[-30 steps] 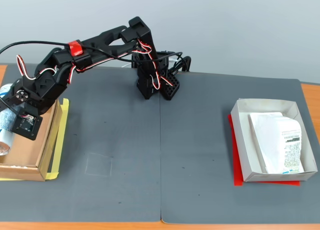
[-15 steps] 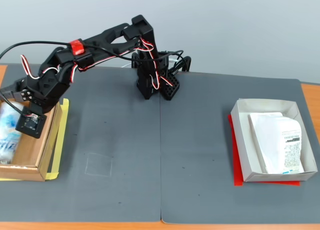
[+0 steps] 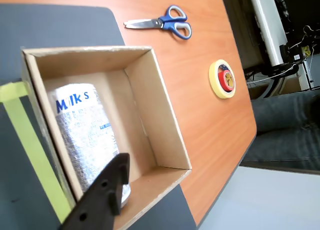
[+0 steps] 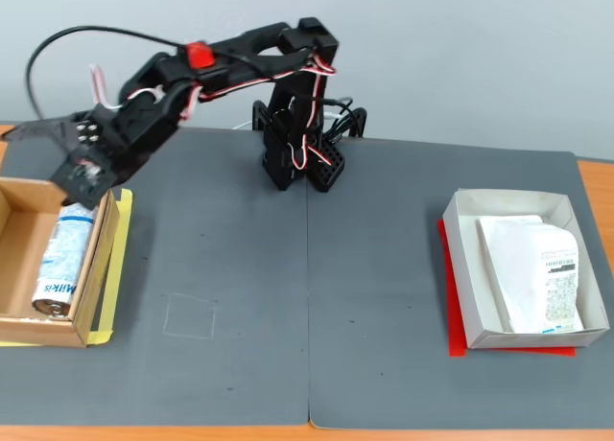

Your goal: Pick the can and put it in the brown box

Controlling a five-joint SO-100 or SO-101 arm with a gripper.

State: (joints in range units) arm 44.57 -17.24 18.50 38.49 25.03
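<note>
The white and blue Milkis can (image 4: 65,259) lies on its side inside the brown box (image 4: 106,268), along the box's right wall in the fixed view. The wrist view shows the can (image 3: 87,135) flat on the floor of the box (image 3: 165,125), lettering up. My gripper (image 4: 48,158) hovers just above the far end of the box with its jaws apart and holds nothing. One black finger (image 3: 107,190) crosses the bottom of the wrist view over the can's near end.
A white box (image 4: 460,268) holding a white labelled packet (image 4: 537,268) sits on a red underlay at the right. The arm base (image 4: 297,153) stands at the back centre. Yellow tape (image 4: 120,268) edges the brown box. Scissors (image 3: 162,22) and a tape roll (image 3: 222,79) lie on the wood table.
</note>
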